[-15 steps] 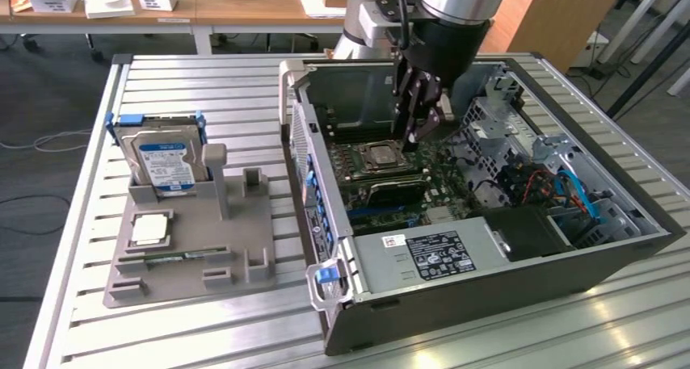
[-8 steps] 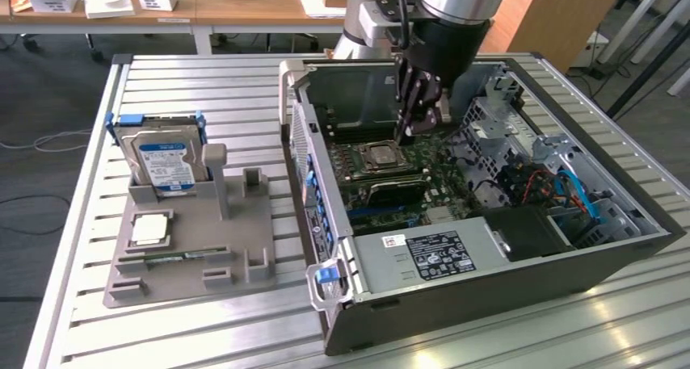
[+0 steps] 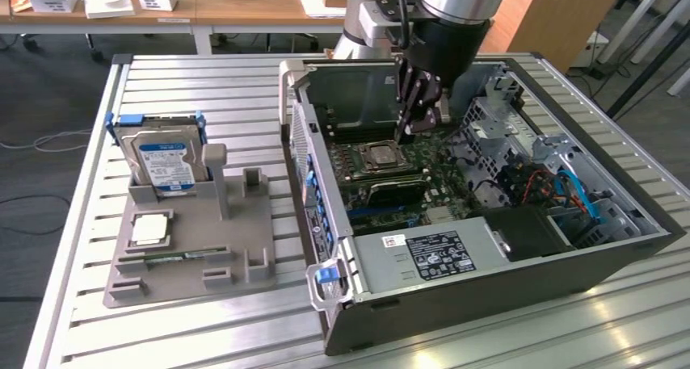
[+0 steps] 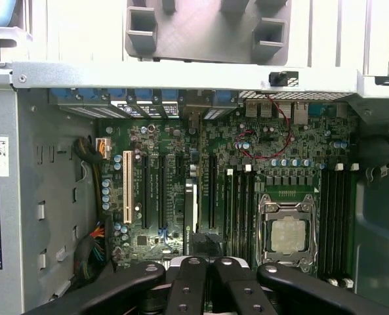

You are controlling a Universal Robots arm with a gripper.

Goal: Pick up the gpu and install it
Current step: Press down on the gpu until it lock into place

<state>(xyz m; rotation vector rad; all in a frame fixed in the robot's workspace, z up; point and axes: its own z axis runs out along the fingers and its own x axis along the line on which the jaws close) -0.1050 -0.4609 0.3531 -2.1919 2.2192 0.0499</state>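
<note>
Gripper (image 3: 415, 125) inside the open case (image 3: 356, 296), jaws clamped on the gpu (image 4: 189, 220), held edge-down over the motherboard (image 4: 273, 164) slots; seating not yet evident; hard drive (image 3: 161, 161) at nine o'clock

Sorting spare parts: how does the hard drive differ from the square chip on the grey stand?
The hard drive stands upright in a slot; the chip lies flat. The hard drive is larger with a blue label; the chip is smaller, plain silver. Both sit on the grey stand.
</note>
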